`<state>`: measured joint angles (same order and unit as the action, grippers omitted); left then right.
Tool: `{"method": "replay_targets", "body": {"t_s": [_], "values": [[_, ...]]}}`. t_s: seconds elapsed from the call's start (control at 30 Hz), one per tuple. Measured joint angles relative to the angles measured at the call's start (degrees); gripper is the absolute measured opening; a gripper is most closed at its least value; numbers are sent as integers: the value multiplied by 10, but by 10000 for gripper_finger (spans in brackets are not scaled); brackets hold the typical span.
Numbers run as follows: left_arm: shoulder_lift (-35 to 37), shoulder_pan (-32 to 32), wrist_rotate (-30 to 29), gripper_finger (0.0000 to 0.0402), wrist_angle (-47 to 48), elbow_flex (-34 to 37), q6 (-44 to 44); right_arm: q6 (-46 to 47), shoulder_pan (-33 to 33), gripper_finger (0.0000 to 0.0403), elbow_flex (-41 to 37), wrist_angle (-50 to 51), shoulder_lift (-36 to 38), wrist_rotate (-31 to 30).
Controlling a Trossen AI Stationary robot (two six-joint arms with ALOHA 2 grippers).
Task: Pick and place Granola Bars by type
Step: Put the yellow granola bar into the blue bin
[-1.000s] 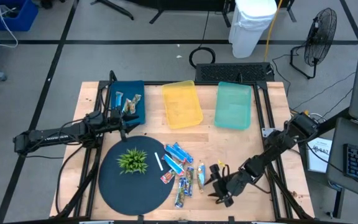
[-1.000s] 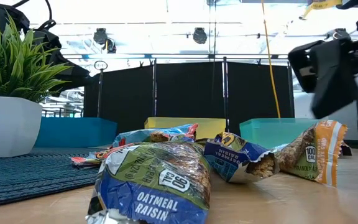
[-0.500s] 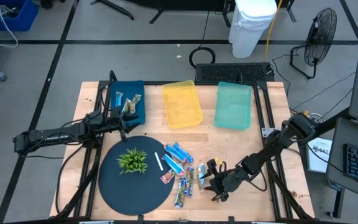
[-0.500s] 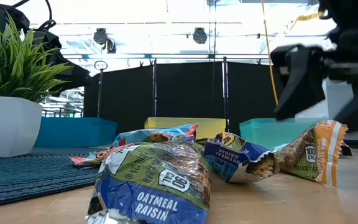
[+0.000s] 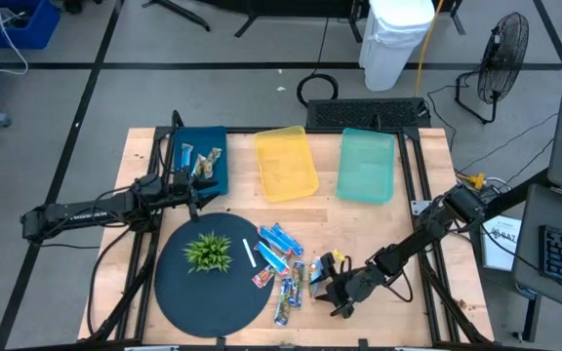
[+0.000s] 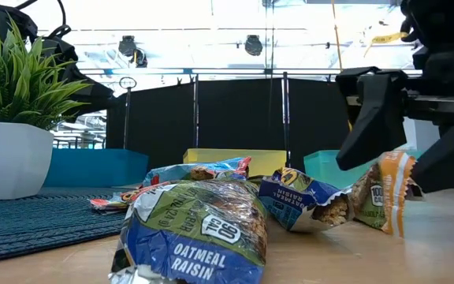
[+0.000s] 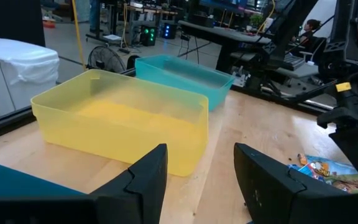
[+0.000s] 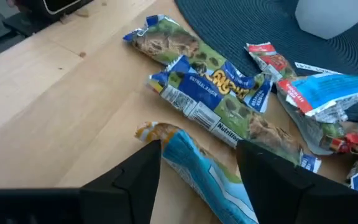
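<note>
Several granola bars (image 5: pixel 281 263) lie in a loose pile on the table's near middle, partly on a dark round mat (image 5: pixel 179 292). Three more sit in the blue bin (image 5: pixel 213 175). My right gripper (image 5: pixel 326 282) is open at the pile's right edge. Its fingers stand on either side of a light-blue bar with an orange end (image 8: pixel 191 158), which lies flat on the wood. In the low view this bar (image 6: pixel 381 197) shows below the gripper (image 6: pixel 404 158). My left gripper (image 7: pixel 201 168) waits open by the blue bin, holding nothing. My right gripper straddles the orange-ended bar near its orange end (image 8: pixel 157 132), one finger along each long side. It comes slanting down from the table's right. The bar rests on the table. Whether either finger touches it, I cannot tell.
A yellow bin (image 5: pixel 286 164) and a teal bin (image 5: pixel 367 166) stand side by side at the far edge. On the mat are a potted green plant (image 5: pixel 208 252) and a thin white stick (image 5: pixel 249 253). Bare wood lies right of the pile.
My right gripper has gone down and toward the table's left, up to the pile, rolling a little, so that its fingers now stand astride the orange-ended bar. In the low view that bar has shifted slightly leftward.
</note>
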<state>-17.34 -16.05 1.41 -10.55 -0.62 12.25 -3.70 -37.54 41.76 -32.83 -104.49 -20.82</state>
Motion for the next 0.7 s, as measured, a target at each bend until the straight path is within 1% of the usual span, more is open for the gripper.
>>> {"method": "replay_targets", "body": {"t_s": [0.23,0.3,0.47,0.6,0.7], "values": [[0,0,0,186,0,0,0,-1,5,175,0,48,0,-6],[0,0,0,187,0,0,0,8,9,171,0,64,0,-16],[0,0,0,187,0,0,0,28,18,154,1,79,0,-17],[0,0,0,186,0,0,0,24,19,120,1,78,0,-17],[0,0,0,187,0,0,0,16,19,79,1,74,0,-16]]}}
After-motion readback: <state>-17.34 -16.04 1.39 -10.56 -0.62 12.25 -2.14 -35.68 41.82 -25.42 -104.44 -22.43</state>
